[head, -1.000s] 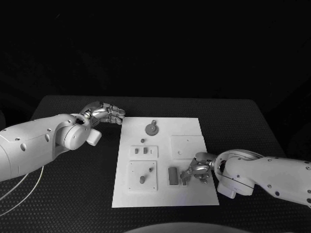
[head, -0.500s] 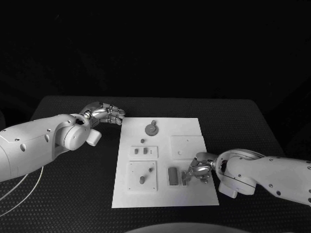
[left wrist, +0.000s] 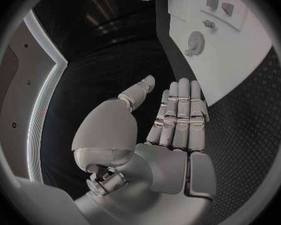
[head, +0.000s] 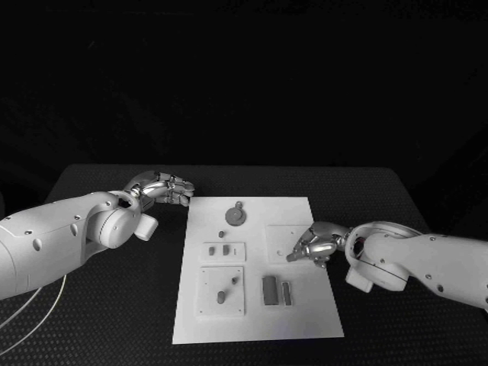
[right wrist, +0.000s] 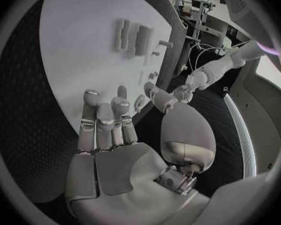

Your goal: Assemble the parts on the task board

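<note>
I see the task board point(head: 299, 320) lying flat mid-table, with small parts point(head: 269, 290) near its close end. My right hand point(head: 316, 245) hovers at its right edge, fingers apart, holding nothing. My left hand point(head: 165, 186) waits off its far-left corner, fingers straight, empty.

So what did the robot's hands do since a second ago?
The right hand drew back from the two small grey parts near the front of the task board and moved farther up its right edge; it is open and holds nothing. The view itself shifted a little. The left hand stayed by the far left corner.
</note>
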